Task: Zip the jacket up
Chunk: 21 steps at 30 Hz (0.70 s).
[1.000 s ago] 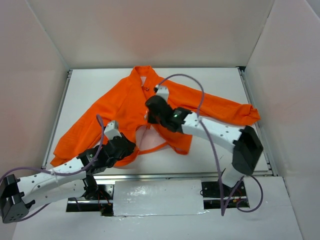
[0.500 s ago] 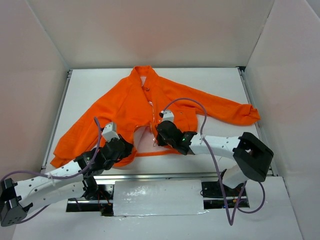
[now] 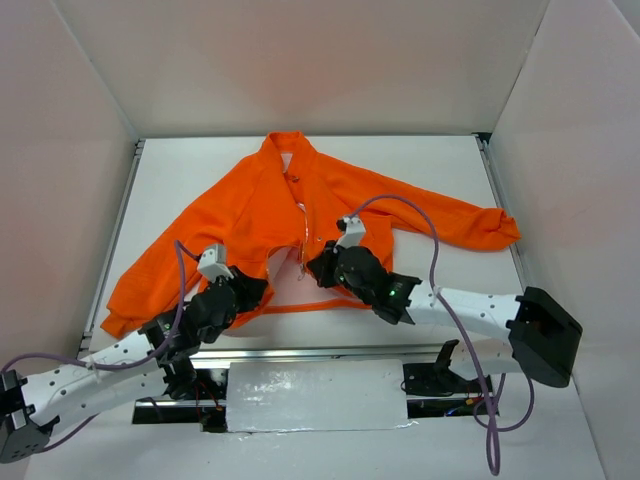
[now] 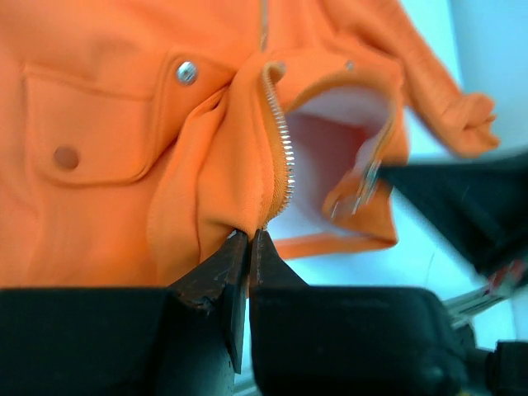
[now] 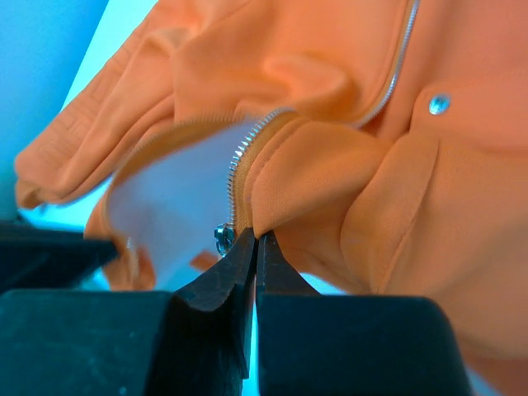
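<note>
Your left gripper [image 4: 248,239] and right gripper [image 5: 254,239] each pinch the jacket [image 3: 250,210] beside its zipper teeth [image 4: 285,157]; it's soft and floppy, so grip close there.

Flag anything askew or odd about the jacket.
The jacket lies slanted and rumpled. Its lower front gapes, showing pale lining, with the zipper teeth apart. The left end effector and right end effector each pinch a hem edge.

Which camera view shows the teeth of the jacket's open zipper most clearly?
The left wrist view: the zipper teeth run close and sharp above the left claw. The right wrist view shows teeth too, but blurrier; the top view gives only a thin pale line down the jacket.
</note>
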Tool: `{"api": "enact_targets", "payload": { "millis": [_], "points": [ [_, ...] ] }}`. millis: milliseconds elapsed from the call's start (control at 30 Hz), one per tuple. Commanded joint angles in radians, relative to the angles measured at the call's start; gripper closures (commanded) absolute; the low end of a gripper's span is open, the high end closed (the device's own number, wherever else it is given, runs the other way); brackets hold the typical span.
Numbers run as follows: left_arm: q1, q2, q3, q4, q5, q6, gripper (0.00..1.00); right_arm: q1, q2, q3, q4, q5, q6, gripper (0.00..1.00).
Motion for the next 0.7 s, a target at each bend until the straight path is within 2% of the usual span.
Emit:
{"api": "enact_targets", "payload": {
  "millis": [0, 233, 333, 433, 667],
  "points": [
    [0.004, 0.039, -0.002, 0.239, -0.066, 0.072, 1.0, 0.07, -0.088, -0.043, 0.005, 0.062, 0.143, 1.0],
    [0.002, 0.159, -0.005, 0.474, -0.077, 0.112, 1.0, 0.196, -0.106, -0.009, -0.233, 0.231, 0.358, 1.0],
    [0.002, 0.176, -0.01, 0.509, -0.069, 0.107, 1.0, 0.219, -0.073, 0.026, -0.319, 0.277, 0.429, 1.0],
    [0.004, 0.168, -0.026, 0.54, -0.054, 0.087, 1.0, 0.229, -0.045, 0.034, -0.322, 0.31, 0.47, 1.0],
    [0.004, 0.153, -0.062, 0.565, -0.003, 0.041, 1.0, 0.229, -0.033, 0.017, -0.246, 0.309, 0.443, 1.0]
  ]
}}
